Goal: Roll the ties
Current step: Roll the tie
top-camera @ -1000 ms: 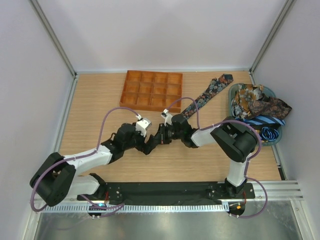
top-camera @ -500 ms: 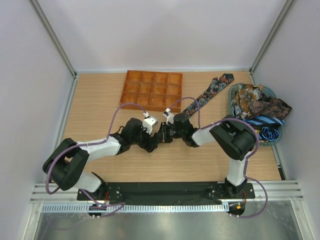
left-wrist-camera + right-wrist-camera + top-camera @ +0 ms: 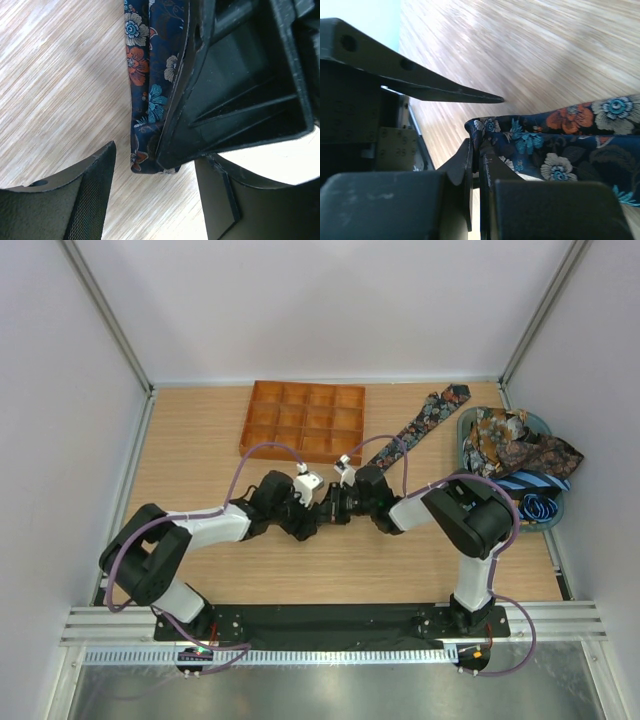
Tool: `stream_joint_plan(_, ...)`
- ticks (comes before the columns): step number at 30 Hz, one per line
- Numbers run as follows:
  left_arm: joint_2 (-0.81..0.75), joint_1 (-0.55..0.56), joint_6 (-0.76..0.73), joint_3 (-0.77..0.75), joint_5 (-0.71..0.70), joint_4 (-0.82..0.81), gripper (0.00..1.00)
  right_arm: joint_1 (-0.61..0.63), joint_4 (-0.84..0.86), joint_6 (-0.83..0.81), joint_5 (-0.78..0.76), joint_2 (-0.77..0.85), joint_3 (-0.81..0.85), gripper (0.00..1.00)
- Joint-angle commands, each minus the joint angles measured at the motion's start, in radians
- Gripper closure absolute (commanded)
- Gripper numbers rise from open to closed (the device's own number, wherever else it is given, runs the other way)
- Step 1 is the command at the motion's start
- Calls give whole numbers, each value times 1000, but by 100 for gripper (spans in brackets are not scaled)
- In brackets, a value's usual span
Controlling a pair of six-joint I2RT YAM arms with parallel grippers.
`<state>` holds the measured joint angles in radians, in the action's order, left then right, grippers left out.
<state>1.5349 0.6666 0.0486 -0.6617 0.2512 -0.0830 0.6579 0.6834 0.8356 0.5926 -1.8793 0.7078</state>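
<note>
We find the two arms meeting just in front of the near edge of the tray (image 3: 305, 420), nose to nose on the table (image 3: 190, 450). The tie (image 3: 425, 420) being worked on is dark blue with orange, teal and pale flowers. It lies to the right of the tray, slanting from its pointed end out beyond the tray's far right corner back toward the tray's near right corner, where it passes under the right arm.

The right gripper (image 3: 329, 511) has its fingers pressed together. In its own wrist view the narrow end of the tie (image 3: 570, 130) is folded over and pinched in the right gripper (image 3: 474, 150), with the fabric running off to the right just above the wood.

The left gripper (image 3: 316, 516) stands spread. In its wrist view its two fingers (image 3: 75, 200) sit well apart at the bottom of the picture. The tie (image 3: 142, 65) and the black tip of the right gripper lie in the gap of the left gripper (image 3: 157, 165). We cannot tell whether either left finger touches the cloth. One dark pointed finger (image 3: 445, 92) of that gripper also shows in the right wrist view, just above the folded end.

Well to the right of the tray, a round basket (image 3: 470, 420) holds a heap of more ties (image 3: 515, 450), brown flowered ones and a blue striped one.
</note>
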Motion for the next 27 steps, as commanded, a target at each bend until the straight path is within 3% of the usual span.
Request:
stream_joint_plan(1,10,11,-38,-38,17,19,36,-4,96,37,30,-6,-4,99)
stream_joint_plan(5,24,22,-44,-56,6,31,50,-9,78,39,23,0,-4,96)
stream_joint_plan(11,22,27,-44,-56,14,34,61,-11,-17,-13,-20,26,1,77)
stream_joint_plan(21,28,36,-44,-61,14,43,62,-11,-188,-99,-76,92,39,60)
stream_joint_plan(27,33,42,-44,-64,11,48,62,-12,-248,-127,-99,115,62,57)
